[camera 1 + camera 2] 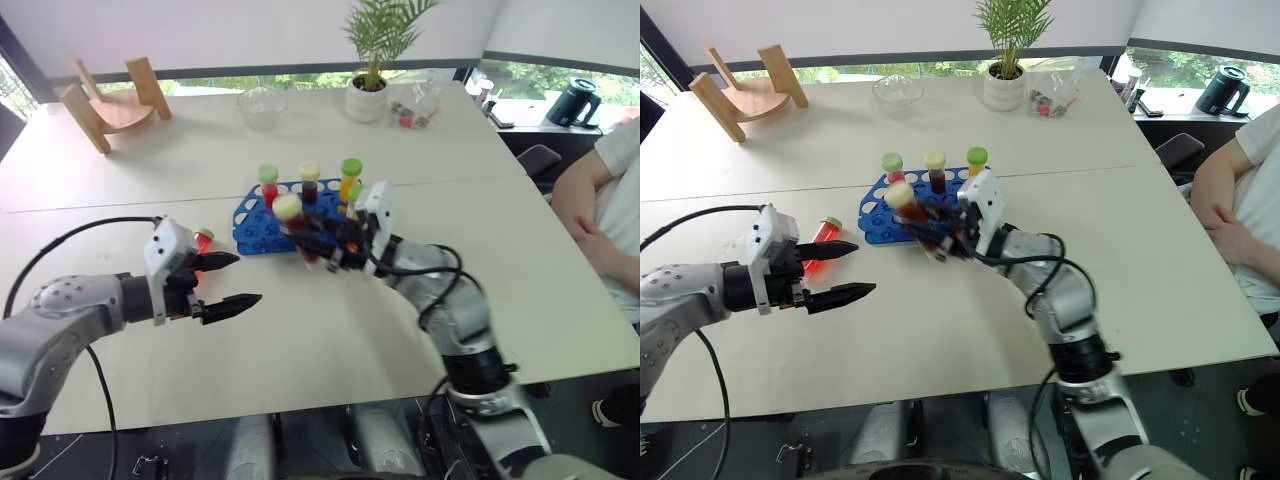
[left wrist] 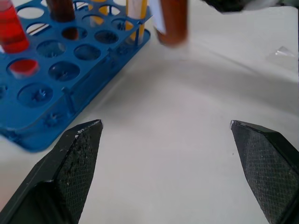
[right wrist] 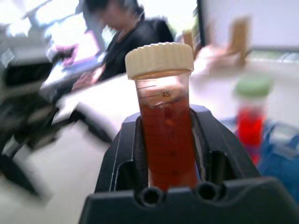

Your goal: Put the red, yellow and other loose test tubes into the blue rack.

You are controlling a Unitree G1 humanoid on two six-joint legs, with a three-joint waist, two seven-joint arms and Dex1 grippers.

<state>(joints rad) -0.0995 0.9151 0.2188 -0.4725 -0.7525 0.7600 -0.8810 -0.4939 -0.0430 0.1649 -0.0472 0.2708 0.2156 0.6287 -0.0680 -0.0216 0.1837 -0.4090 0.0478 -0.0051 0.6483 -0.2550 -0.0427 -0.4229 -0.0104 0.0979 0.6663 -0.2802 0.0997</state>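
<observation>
A pale table (image 1: pixel 330 340) holds a blue rack (image 1: pixel 262 222) of round holes, which serves as the landmark here. Four capped tubes stand upright in the rack: a red tube with a green cap (image 1: pixel 268 183), a dark tube with a cream cap (image 1: pixel 310 181), and two yellow tubes with green caps (image 1: pixel 350 176). The right gripper (image 1: pixel 308 243) is raised just in front of the rack's near edge, its two black fingers clamped tight on a brown tube with a cream cap (image 3: pixel 164 126), which points up and away from the wrist. From the wrist camera the brown liquid fills most of the clear tube between the fingers. A loose red tube with a green cap (image 1: pixel 819 241) lies on the table just to the left of the rack, close beside the upper finger of the left gripper (image 1: pixel 233 279). That left gripper hovers to the left of and nearer than the rack, fingers spread wide apart and holding nothing. Beyond the rack, at the far side of the table, stand a potted plant (image 1: pixel 372 60), a glass bowl (image 1: pixel 262 105) and a wooden stand (image 1: pixel 110 100). A person's arm (image 1: pixel 590 205) rests at the table's edge, well to the right of the rack
</observation>
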